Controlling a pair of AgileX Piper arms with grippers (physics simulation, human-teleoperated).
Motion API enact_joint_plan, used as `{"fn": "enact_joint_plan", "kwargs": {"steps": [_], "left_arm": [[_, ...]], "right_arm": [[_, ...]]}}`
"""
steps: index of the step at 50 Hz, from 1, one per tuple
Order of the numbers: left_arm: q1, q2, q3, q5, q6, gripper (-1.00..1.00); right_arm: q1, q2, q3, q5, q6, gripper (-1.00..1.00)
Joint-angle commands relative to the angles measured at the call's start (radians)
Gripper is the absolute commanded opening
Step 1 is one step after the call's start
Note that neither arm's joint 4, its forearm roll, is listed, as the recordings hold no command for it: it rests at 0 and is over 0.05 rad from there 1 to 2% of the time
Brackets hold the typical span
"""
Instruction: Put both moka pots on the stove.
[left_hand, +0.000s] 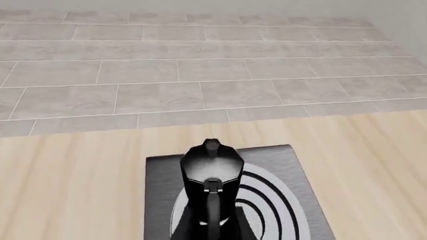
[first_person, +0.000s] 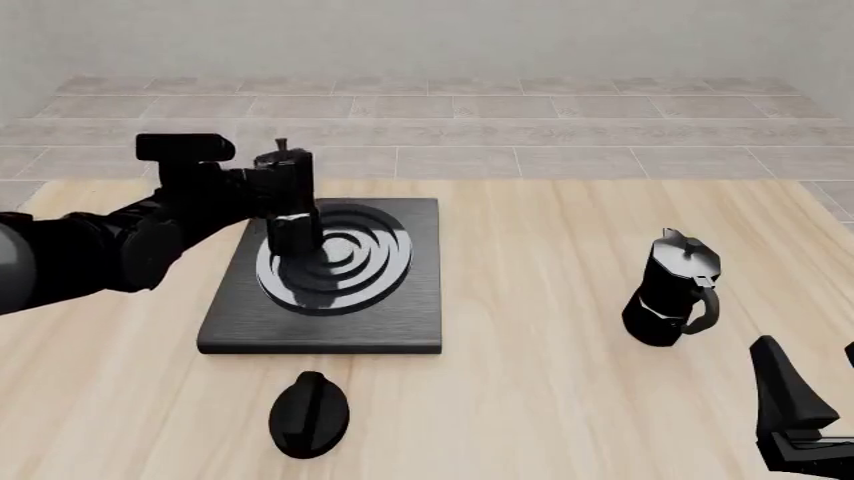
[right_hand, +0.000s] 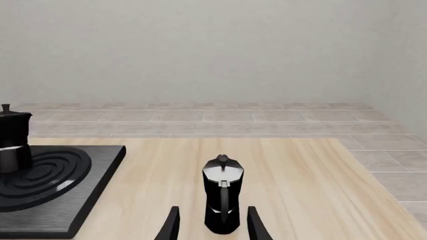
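Note:
One moka pot (first_person: 291, 212) stands upright over the rings of the stove (first_person: 400, 310), with my left gripper (first_person: 271, 186) shut on its handle side. I cannot tell whether its base touches the slab. In the left wrist view this moka pot (left_hand: 212, 172) fills the centre over the stove (left_hand: 160, 200), and my fingers show at the bottom, on both sides of the handle. The other moka pot (first_person: 674, 290) stands on the table to the right. My right gripper (first_person: 814, 390) is open, nearer the front edge and apart from it. In the right wrist view the right gripper's fingers (right_hand: 171, 225) frame this pot (right_hand: 222, 200).
A black oval knob (first_person: 310, 412) lies on the wooden table (first_person: 561, 400) in front of the stove. The table's far edge meets a tiled floor (first_person: 534, 130).

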Motion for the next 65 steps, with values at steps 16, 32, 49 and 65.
{"fn": "enact_joint_plan", "kwargs": {"steps": [16,32,49,65], "left_arm": [[-0.004,-0.111,0.136,0.044,0.007,1.00],[-0.022,-0.326,0.224,0.136,-0.013,1.00],[-0.038,-0.666,0.392,0.177,-0.090,1.00],[-0.012,-1.045,0.593,0.142,-0.031,1.00]], "right_arm": [[-0.001,0.001,0.001,-0.001,0.000,1.00],[-0.001,0.000,0.001,-0.001,0.000,1.00],[-0.001,0.001,0.001,-0.001,0.000,1.00],[-0.001,0.000,0.001,-0.001,-0.001,1.00]]}}
